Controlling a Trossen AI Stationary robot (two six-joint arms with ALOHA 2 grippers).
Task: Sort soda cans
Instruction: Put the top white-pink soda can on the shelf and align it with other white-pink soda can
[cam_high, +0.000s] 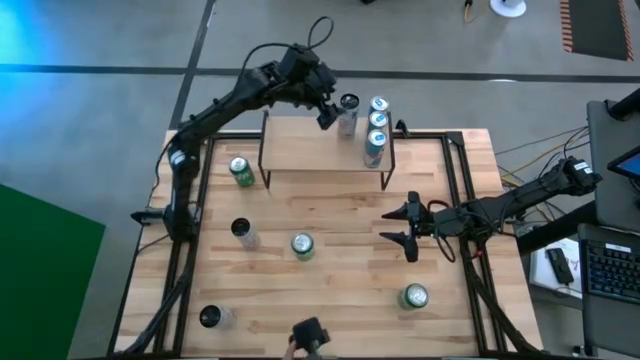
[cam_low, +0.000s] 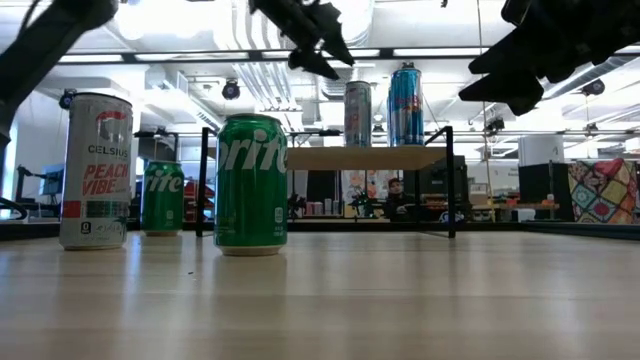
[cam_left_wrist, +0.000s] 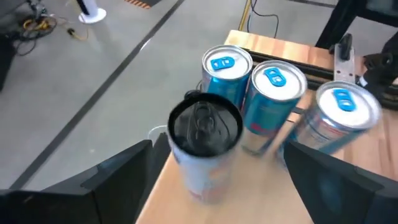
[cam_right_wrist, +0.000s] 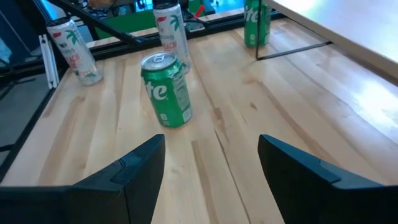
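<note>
Shelf (cam_high: 300, 150) holds three blue cans (cam_high: 377, 125) in a row, black-top can (cam_high: 348, 112) just beside them. Left gripper (cam_high: 335, 110) at this can, fingers apart — pull straight back, no nudging. Right gripper (cam_high: 408, 228) hovers in front of shelf, apart, empty.

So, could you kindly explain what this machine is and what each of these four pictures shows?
It is a two-armed robot sorting soda cans on a wooden table. One picture looks down from above, one looks level across the tabletop, and two come from cameras on the wrists. The left gripper is moving, open, just clear of a black-topped can on a small raised shelf, beside three blue cans. The right gripper waits open over the table, holding nothing. Three green Sprite cans and two more black-topped cans stand on the table.
</note>
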